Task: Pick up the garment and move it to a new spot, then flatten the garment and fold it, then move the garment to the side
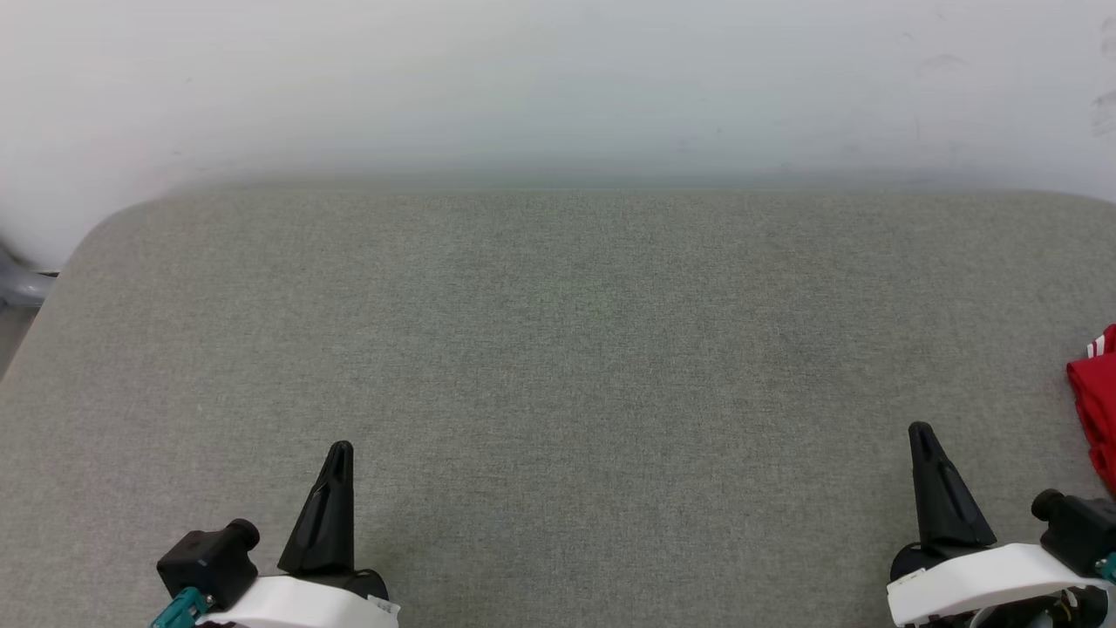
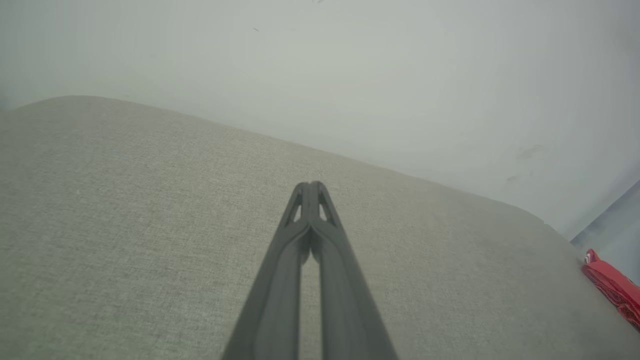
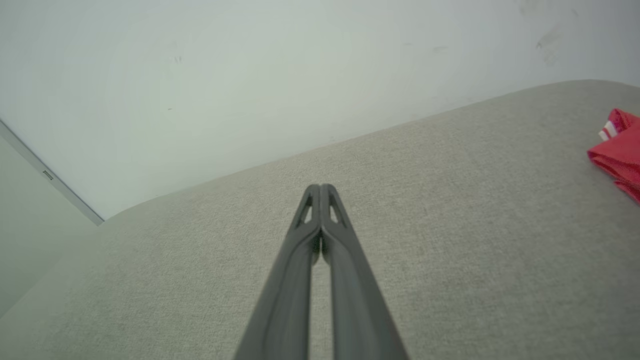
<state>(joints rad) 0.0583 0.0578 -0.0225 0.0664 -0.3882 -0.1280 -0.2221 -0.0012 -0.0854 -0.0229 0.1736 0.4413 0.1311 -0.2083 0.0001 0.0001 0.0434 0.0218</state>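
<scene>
At the right edge of the cushion [image 1: 558,349] lies the garment [image 1: 1097,397] (red, striped trim showing). The left gripper [image 1: 342,449] and right gripper [image 1: 920,432] sit over the cushion's near side, each pressed together, empty.

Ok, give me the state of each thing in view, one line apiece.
garment: bunched up, lying at the right edge of the grey surface, unheld, partly out of frame.
left gripper: jaws shut, empty.
right gripper: jaws shut, empty.
</scene>
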